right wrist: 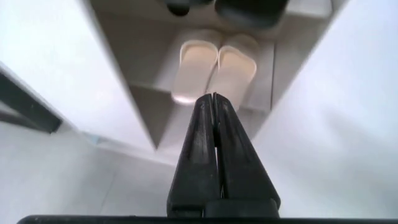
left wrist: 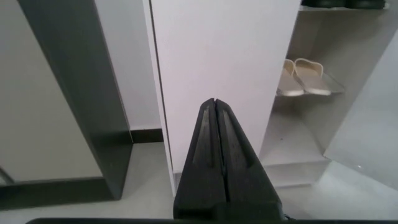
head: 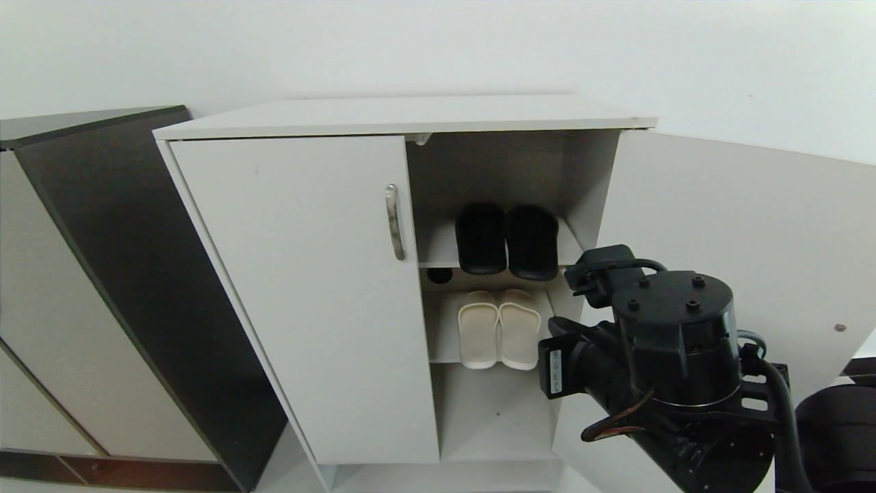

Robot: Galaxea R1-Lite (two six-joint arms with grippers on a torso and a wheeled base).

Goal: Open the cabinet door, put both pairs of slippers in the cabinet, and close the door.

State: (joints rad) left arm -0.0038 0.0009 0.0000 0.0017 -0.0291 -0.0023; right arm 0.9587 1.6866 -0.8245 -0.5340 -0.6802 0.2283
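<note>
**While the right door (head: 739, 226) stands open, the black slippers (head: 506, 239) and cream slippers (head: 497, 329) sit shelved in the cabinet (head: 404, 113)**

As the head view looks down on it, the white cabinet takes the middle. Its left door (head: 301, 294) is closed, with a metal handle (head: 392, 222) along its inner edge, and the right door stands wide toward 3 o'clock. In the open half the black slippers lie side by side on the upper shelf. The cream slippers lie on the next shelf down, at 6 o'clock from them, reaching its front edge. The right arm (head: 671, 329) sits at 4 o'clock, in front of the open door. A dark-sided cabinet (head: 137, 274) stands at 9 o'clock, just beside the white one.

In the left wrist view, the left claw (left wrist: 214, 102) has its fingers pressed together with nothing between them. It faces the closed left door, and the cream slippers lie on their shelf in the open half beside that door.

In the right wrist view, the right claw (right wrist: 215, 98) is likewise together and empty. It points at the cream slippers, with the black slippers on the shelf above them.
</note>
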